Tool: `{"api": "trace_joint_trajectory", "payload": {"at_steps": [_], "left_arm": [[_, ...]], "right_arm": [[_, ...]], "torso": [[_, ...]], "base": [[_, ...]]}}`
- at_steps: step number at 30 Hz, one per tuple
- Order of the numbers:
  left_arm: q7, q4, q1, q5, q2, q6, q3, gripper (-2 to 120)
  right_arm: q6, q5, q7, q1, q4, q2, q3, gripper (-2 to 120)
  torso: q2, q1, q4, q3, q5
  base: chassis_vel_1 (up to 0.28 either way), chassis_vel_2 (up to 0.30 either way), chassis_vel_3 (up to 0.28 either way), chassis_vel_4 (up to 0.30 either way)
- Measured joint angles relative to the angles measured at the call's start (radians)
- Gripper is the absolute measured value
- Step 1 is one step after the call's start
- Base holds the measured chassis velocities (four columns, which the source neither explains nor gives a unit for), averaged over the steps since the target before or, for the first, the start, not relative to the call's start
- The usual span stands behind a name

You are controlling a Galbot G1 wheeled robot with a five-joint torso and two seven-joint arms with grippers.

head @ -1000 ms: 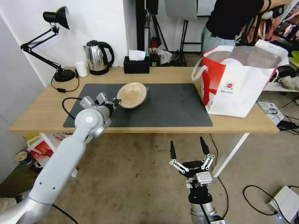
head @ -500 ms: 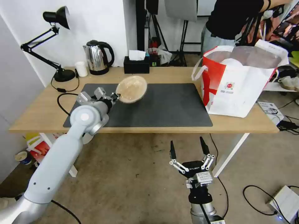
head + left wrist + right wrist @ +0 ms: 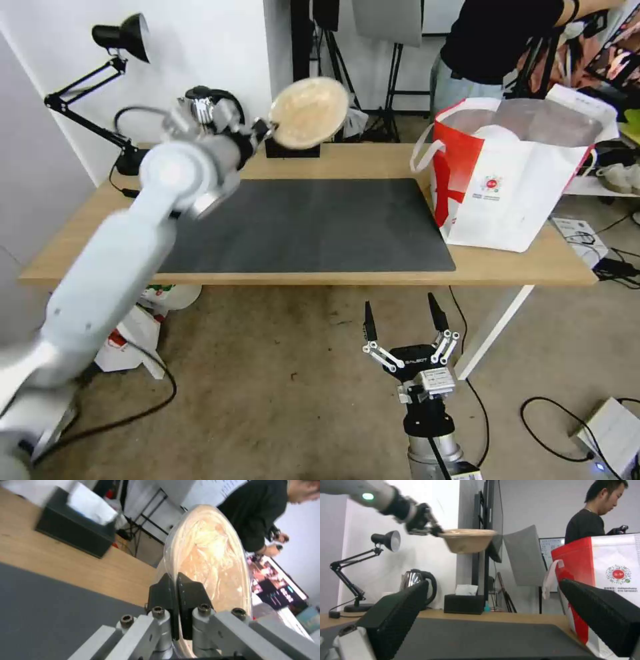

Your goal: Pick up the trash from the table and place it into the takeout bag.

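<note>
The table (image 3: 373, 160), a long light-wood desk, runs across the middle of the head view, and its dark grey mat (image 3: 320, 227) fills most of the centre of that frame. On the table's right end, at the right of the frame, stands the takeout bag (image 3: 513, 180), white and red with a silver lining, its mouth open upward, a white loop handle on its left side and a small round red logo on its white face; in the right wrist view the bag (image 3: 603, 580) stands at the right of the frame. The left arm reaches up from the lower left of the head view to the upper middle, where the left gripper (image 3: 265, 129) hangs above the back edge of the table. Its two black fingertips are pressed together on the rim of the beige pulp bowl (image 3: 309, 112), pinching it, as the left wrist view shows close up (image 3: 176, 590). The bowl (image 3: 468, 540) is held clear of the table, well above the mat, roughly level when seen from the side, and left of the bag. Behind it, along the back of the table, stand a black tissue box (image 3: 465, 603), a steel kettle (image 3: 418, 582) and a black desk lamp (image 3: 117, 87) at upper left. The right gripper (image 3: 401, 319) sits at the bottom centre of the head view, in front of the table edge, its fingers spread wide and holding nothing.
</note>
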Motion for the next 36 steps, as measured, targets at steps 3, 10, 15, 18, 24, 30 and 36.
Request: {"api": "trace_joint_trajectory", "payload": {"at_steps": [3, 10, 15, 18, 24, 30, 36], "left_arm": [[0.020, 0.094, -0.092, 0.000, -0.056, 0.001, 0.066, 0], [0.050, 0.269, -0.244, 0.029, -0.185, 0.000, 0.129, 0], [0.081, 0.372, -0.302, 0.052, -0.263, -0.010, 0.156, 0], [0.110, 0.431, -0.337, 0.061, -0.303, -0.022, 0.176, 0], [0.142, 0.523, -0.405, 0.059, -0.366, -0.041, 0.228, 0], [0.187, 0.621, -0.462, 0.057, -0.445, -0.065, 0.270, 0], [0.217, 0.725, -0.513, 0.059, -0.525, -0.068, 0.299, 0]], "right_arm": [[0.000, 0.000, 0.000, 0.000, 0.000, 0.000, 0.000, 100], [0.000, 0.000, 0.000, 0.000, 0.000, 0.000, 0.000, 100], [0.000, 0.000, 0.000, 0.000, 0.000, 0.000, 0.000, 100], [0.000, 0.000, 0.000, 0.000, 0.000, 0.000, 0.000, 100], [0.000, 0.000, 0.000, 0.000, 0.000, 0.000, 0.000, 100], [0.000, 0.000, 0.000, 0.000, 0.000, 0.000, 0.000, 100], [0.000, 0.000, 0.000, 0.000, 0.000, 0.000, 0.000, 100]], "torso": [[0.000, 0.000, 0.0003, 0.000, 0.0000], [0.000, 0.000, 0.0003, 0.000, 0.0001], [0.000, 0.000, 0.0001, 0.000, 0.0001], [0.000, 0.000, 0.0001, 0.000, 0.0001], [0.000, 0.000, 0.0003, 0.000, 0.0001], [0.000, 0.000, 0.0002, 0.000, -0.0003], [0.000, 0.000, 0.0001, 0.000, -0.0002]], "base": [[0.000, 0.000, 0.000, 0.000], [0.000, 0.000, 0.000, 0.000], [0.000, 0.000, 0.000, 0.000], [0.000, 0.000, 0.000, 0.000], [0.000, 0.000, 0.000, 0.000], [0.000, 0.000, 0.000, 0.000], [0.000, 0.000, 0.000, 0.000]]}}
